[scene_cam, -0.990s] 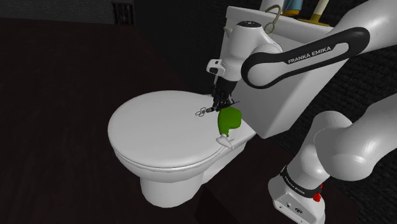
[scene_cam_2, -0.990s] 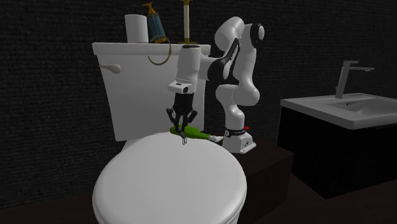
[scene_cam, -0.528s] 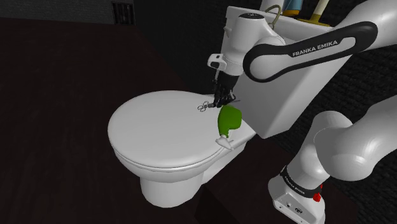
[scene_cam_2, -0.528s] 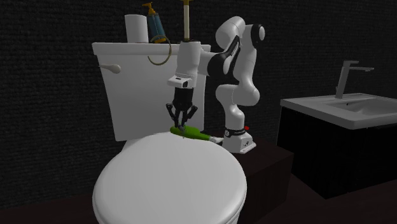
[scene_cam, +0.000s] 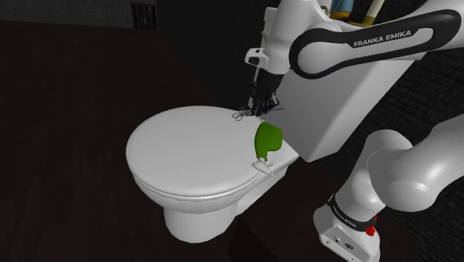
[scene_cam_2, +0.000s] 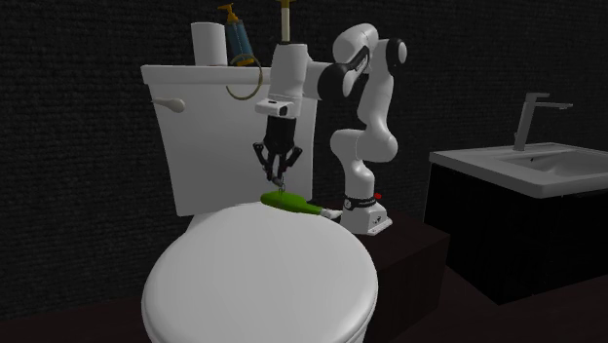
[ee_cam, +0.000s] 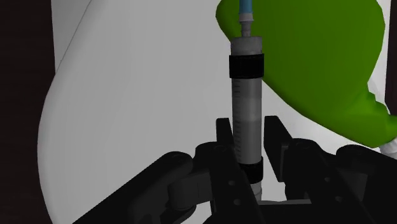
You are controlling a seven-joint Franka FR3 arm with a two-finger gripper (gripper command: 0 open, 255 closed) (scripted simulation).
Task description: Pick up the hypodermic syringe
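Setting: bathroom with dark walls and a dark floor. White toilet, lid (scene_cam: 186, 152) closed, tank (scene_cam: 334, 112) behind it. On the tank top: a white paper roll (scene_cam_2: 206, 41), a blue bottle (scene_cam_2: 239, 41) just beside it, and an upright stick further toward the second exterior view's right. Flush lever (scene_cam_2: 173, 104) on the tank front. A white sink (scene_cam_2: 531, 161) with a faucet (scene_cam_2: 534, 112) sits on a dark cabinet at the second exterior view's right, well apart from the toilet.

Arm: the stand (scene_cam_2: 362, 216) is on a dark box beside the toilet. The arm reaches in front of the tank with the hand pointing straight down over the rear of the lid.

Gripper (ee_cam: 248, 137): clamped on the syringe (ee_cam: 247, 102). In the wrist view both black fingers (ee_cam: 224, 137) press the sides of the barrel, near its plunger end.

Syringe: pale grey translucent barrel, black band near the front, blue tip. It lies crosswise between the fingers, and the ring-shaped end sticks out toward the shoulder view's left. In the second exterior view it hangs above the lid with a gap beneath it, not touching the lid.

Other: a green rounded object (scene_cam: 266, 140) lies on the back edge of the lid by the hinge, under and just beside the gripper and apart from it. In the wrist view the syringe tip lines up with the edge of this green object.
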